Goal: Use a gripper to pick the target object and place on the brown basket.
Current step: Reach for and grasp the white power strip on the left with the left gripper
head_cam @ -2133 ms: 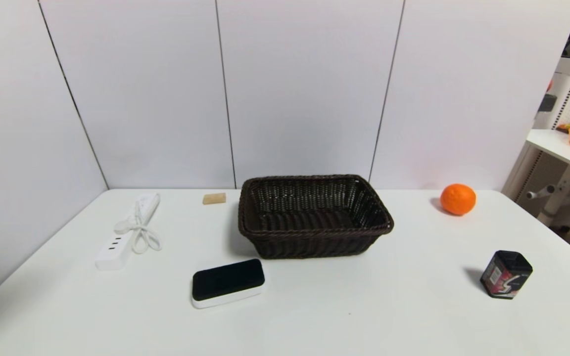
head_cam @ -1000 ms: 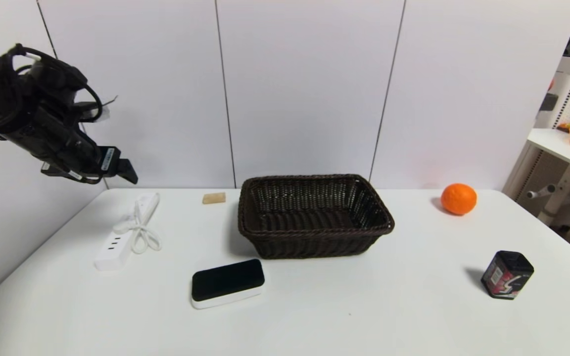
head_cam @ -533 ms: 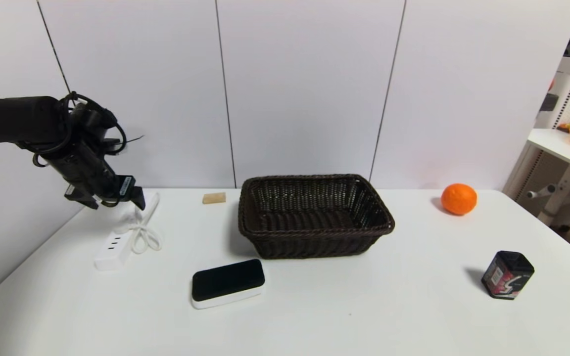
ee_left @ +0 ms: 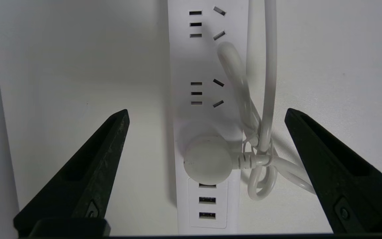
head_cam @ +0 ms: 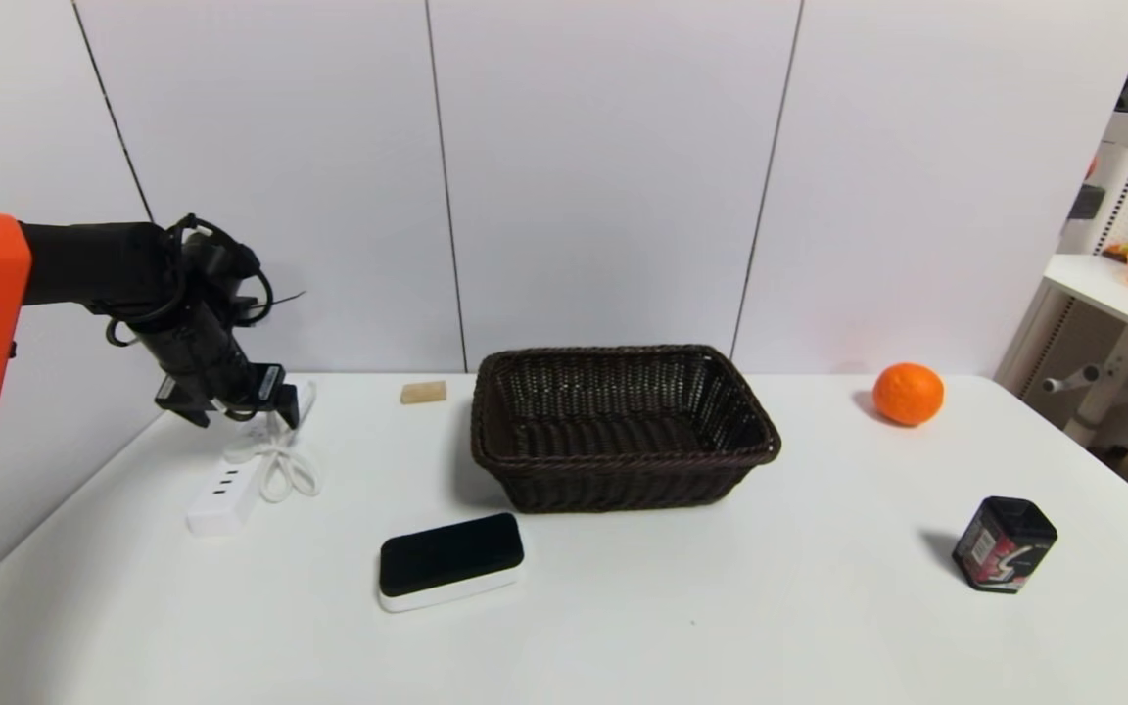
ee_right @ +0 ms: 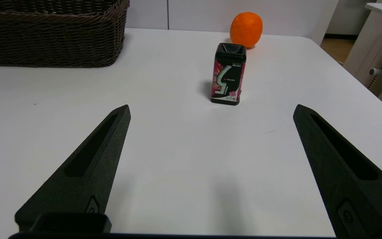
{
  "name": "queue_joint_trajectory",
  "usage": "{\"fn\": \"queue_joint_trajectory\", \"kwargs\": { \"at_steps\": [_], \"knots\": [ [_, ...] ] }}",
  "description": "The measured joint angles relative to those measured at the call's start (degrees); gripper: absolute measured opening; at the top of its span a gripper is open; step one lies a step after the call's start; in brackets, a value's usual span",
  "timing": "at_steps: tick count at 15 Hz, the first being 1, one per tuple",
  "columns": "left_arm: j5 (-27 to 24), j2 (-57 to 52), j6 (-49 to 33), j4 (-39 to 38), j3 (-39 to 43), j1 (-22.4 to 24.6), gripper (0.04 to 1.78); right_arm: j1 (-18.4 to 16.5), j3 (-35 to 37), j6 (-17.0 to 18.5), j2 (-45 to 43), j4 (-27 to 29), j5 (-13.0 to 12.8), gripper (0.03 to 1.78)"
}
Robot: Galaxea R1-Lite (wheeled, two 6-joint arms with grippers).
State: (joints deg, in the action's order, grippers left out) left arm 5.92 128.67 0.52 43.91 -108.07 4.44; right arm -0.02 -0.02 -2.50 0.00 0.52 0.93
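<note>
The white power strip (head_cam: pixel 231 480) lies at the table's left, its bundled cord (head_cam: pixel 282 460) beside it. In the left wrist view the strip (ee_left: pixel 207 99) runs between the two fingers, with its round plug (ee_left: pixel 207 160) on top and the cord (ee_left: pixel 264 132) to one side. My left gripper (head_cam: pixel 236 411) hangs open just above the strip's far half, touching nothing; it also shows in the left wrist view (ee_left: pixel 207 113). The brown basket (head_cam: pixel 623 423) stands empty at the table's middle. My right gripper (ee_right: pixel 211 109) is open and empty over bare table, out of the head view.
A black-topped white block (head_cam: pixel 450 560) lies in front of the basket. A small tan block (head_cam: pixel 424 393) sits left of the basket's back. An orange (head_cam: pixel 907 394) and a dark tin (head_cam: pixel 1002 543) stand at the right. The wall is close behind the left gripper.
My left arm has swung in from the left, come down and moved right, and now hangs just over the power strip. Nothing on the table has moved.
</note>
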Motion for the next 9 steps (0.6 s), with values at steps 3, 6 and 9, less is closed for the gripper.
{"fn": "queue_joint_trajectory", "kwargs": {
  "at_steps": [3, 6, 9],
  "knots": [
    [0.0, 1.3, -0.1, 0.0, -0.1, 0.0, 1.69, 0.0, 0.0, 0.0, 0.0, 0.0, 0.0, 1.69],
    [-0.1, 2.1, -0.7, 0.0, 0.0, -0.1, 1.69, 0.0, 0.0, 0.0, 0.0, 0.0, 0.0, 1.69],
    [-0.5, 2.7, -1.6, 0.0, 0.0, -0.1, 1.69, 0.0, 0.0, 0.0, 0.0, 0.0, 0.0, 1.69]
  ]
}}
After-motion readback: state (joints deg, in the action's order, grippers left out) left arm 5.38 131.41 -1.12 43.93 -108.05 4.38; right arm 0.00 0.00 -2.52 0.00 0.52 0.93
